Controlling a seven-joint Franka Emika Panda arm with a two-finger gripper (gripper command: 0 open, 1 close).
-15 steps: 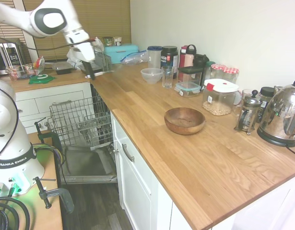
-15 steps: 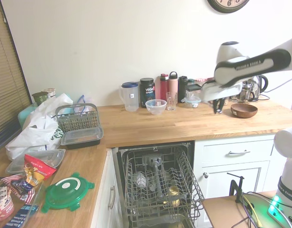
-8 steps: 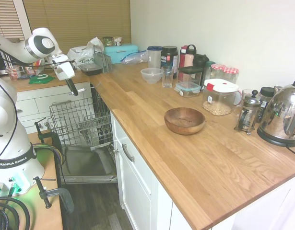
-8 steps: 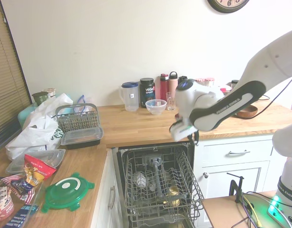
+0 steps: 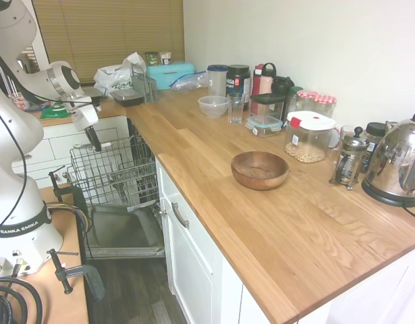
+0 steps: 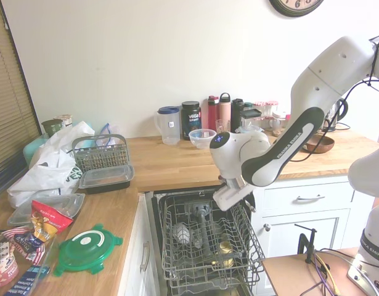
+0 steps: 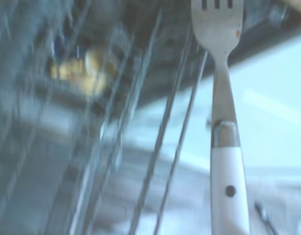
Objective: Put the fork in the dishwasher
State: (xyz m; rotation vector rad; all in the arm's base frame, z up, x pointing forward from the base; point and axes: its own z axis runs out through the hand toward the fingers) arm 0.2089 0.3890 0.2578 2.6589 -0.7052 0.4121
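L-shaped wooden bench [image 5: 274,223] over white cabinets. Long run carries a wooden bowl [image 5: 260,169], a steel kettle [image 5: 398,162], a French press [image 5: 349,159], a white-lidded container [image 5: 308,136], a clear bowl [image 5: 213,106] and a row of bottles [image 5: 251,82] at the wall. Short run by the blinds carries a wire basket [image 6: 101,154], a dark tray [image 6: 106,178], white bags [image 6: 50,168] and a green lid [image 6: 88,249].

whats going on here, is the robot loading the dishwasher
Yes. The white arm's claw hangs over the pulled-out wire rack of the open dishwasher. The wrist view shows a fork with a white handle and metal tines against the blurred rack wires, so it appears to be held. It is not in the rack yet.
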